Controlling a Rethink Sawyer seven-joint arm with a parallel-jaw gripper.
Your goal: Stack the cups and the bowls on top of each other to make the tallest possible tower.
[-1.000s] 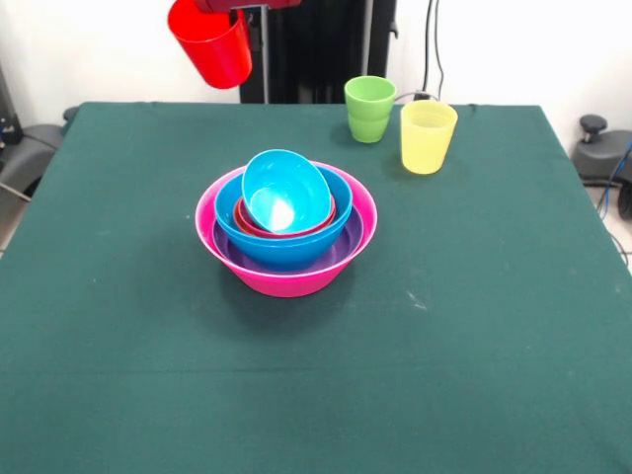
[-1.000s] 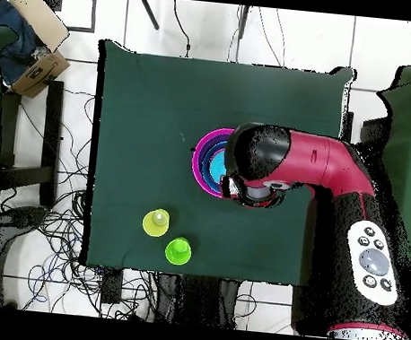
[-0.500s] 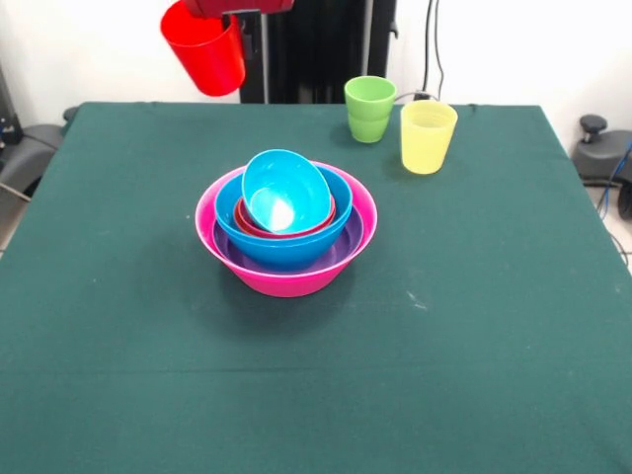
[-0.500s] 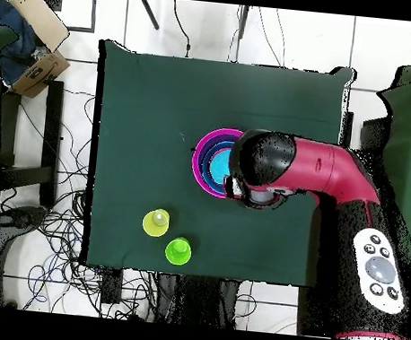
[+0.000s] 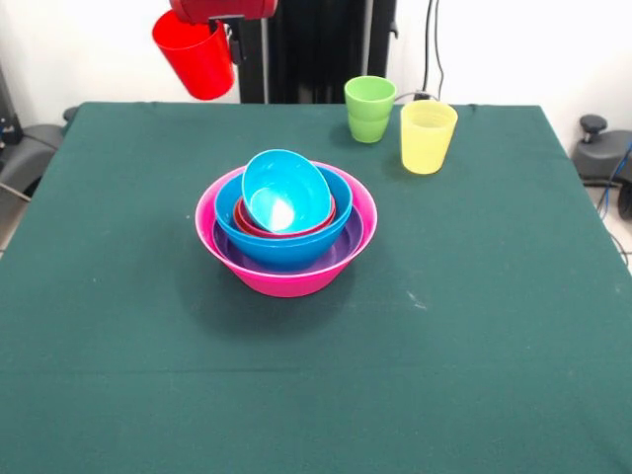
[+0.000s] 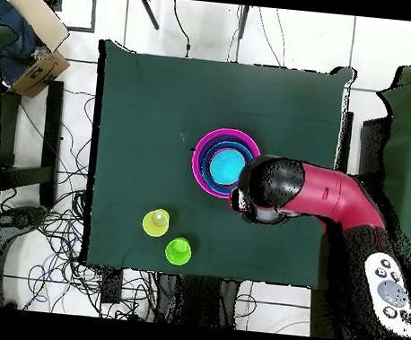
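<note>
Gripping the red cup [image 5: 195, 54], my gripper [image 5: 221, 12] sits at the top edge of the front view, only its red lower housing and a black finger showing, so I judge the hold from the cup hanging tilted in the air beneath it, clear of the table [image 5: 118, 296]. To the right of that cup and nearer the camera, the tower [image 5: 286, 222] rests on the green cloth: the pink bowl [image 5: 296, 281] outermost, purple [image 5: 348, 254] and blue [image 5: 296, 247] inside it, a dark red rim [image 5: 247, 219] within, and the cyan bowl [image 5: 285, 191] tipped on top. Further right, near the far edge, the green cup [image 5: 369, 109] stands upright, with the yellow cup [image 5: 428, 136] just beside it. From overhead, my arm [image 6: 315, 192] lies beside the pile and hides the red cup.
</note>
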